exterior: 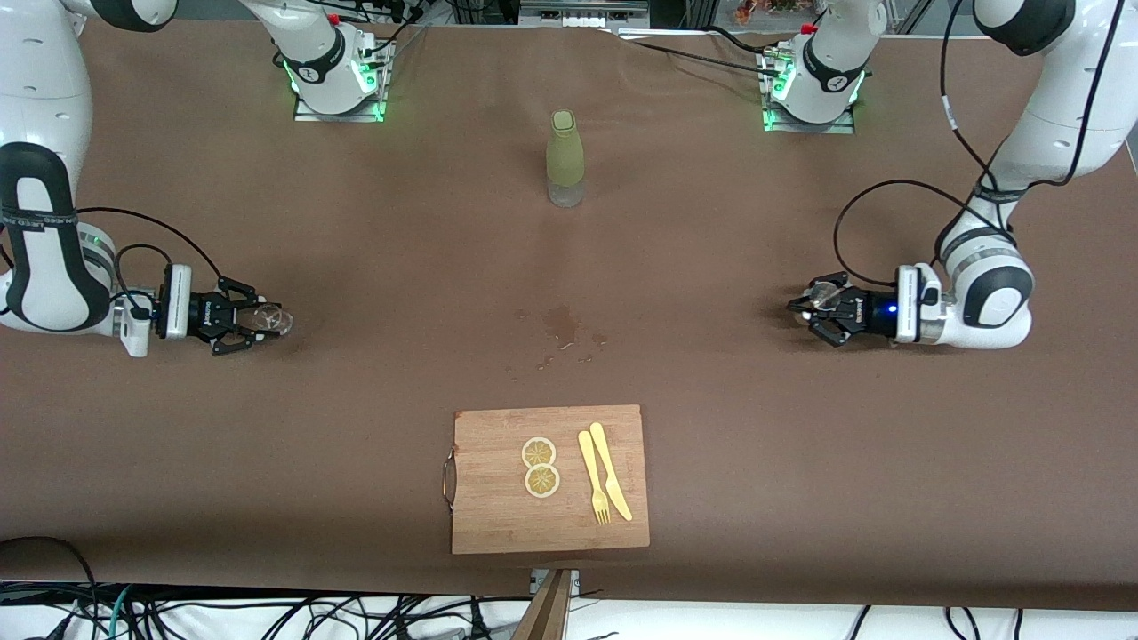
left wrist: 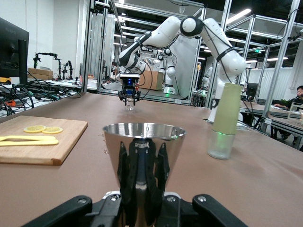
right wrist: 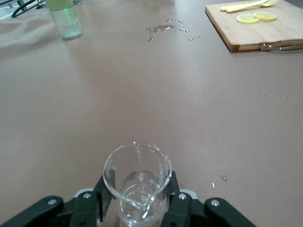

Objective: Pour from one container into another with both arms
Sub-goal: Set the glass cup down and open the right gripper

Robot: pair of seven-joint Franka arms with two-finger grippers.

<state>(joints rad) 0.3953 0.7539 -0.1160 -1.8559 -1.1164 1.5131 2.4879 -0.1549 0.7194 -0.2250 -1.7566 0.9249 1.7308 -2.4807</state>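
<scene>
Board with lemon slices, fork and knife lies nearest the camera, midway between the claws. Right gripper is clamped on a glass beaker; left gripper is clamped on a steel cup. Spill lies between them. Bottle stands farthest.
</scene>
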